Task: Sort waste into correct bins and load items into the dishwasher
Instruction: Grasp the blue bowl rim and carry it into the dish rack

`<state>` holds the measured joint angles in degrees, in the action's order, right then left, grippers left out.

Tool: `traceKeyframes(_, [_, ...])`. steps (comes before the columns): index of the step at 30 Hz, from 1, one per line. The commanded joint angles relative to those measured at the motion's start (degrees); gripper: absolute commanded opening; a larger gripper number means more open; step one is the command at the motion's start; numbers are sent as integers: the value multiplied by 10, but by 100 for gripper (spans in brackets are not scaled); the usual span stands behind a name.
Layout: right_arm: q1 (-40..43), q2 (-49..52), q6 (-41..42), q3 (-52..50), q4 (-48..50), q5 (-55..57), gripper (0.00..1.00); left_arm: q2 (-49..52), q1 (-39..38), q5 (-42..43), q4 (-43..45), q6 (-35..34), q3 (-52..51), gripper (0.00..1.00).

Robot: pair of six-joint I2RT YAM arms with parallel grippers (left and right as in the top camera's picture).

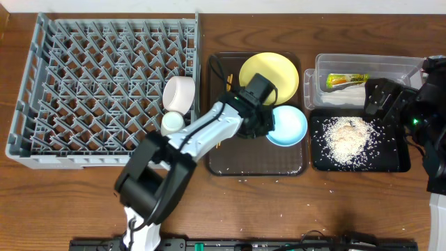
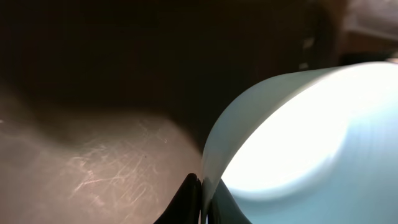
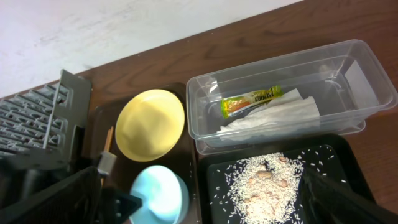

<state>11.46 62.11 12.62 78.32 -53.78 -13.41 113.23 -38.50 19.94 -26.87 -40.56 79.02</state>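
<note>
Wooden surface (image 1: 348, 202). Left hand (image 2: 202, 194) pinches light-blue bowl (image 1: 291, 127) by its rim, presumably to carry it to grey rack (image 1: 90, 84); right hand (image 1: 378, 103) spread wide, empty.

the surface (image 1: 348, 209) is brown wood with a dull sheen. the dish rack (image 1: 104, 84) is matt grey plastic. the clear tub (image 3: 373, 93) is glossy see-through plastic. the napkin (image 3: 273, 115) is crumpled white paper and the sachet wrapper (image 3: 252, 99) is shiny. the brown tray (image 2: 112, 162) looks smooth with fine scratches. the light-blue bowl (image 2: 311, 143) is smooth and glossy.
</note>
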Motion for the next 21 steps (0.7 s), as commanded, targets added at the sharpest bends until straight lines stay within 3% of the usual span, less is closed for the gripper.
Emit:
traceKeyframes(1, [3, -1, 6, 5, 0, 3, 99, -76, 14, -30, -7, 59, 1, 7])
traceKeyframes(9, [3, -1, 6, 5, -1, 3, 99, -183, 73, -334, -31, 160, 4, 8])
traceKeyframes(16, [3, -1, 6, 5, 0, 3, 99, -190, 161, -403, -50, 265, 73, 8])
traceKeyframes(21, [3, -1, 6, 5, 0, 3, 99, -189, 185, -539, -21, 338, 108, 7])
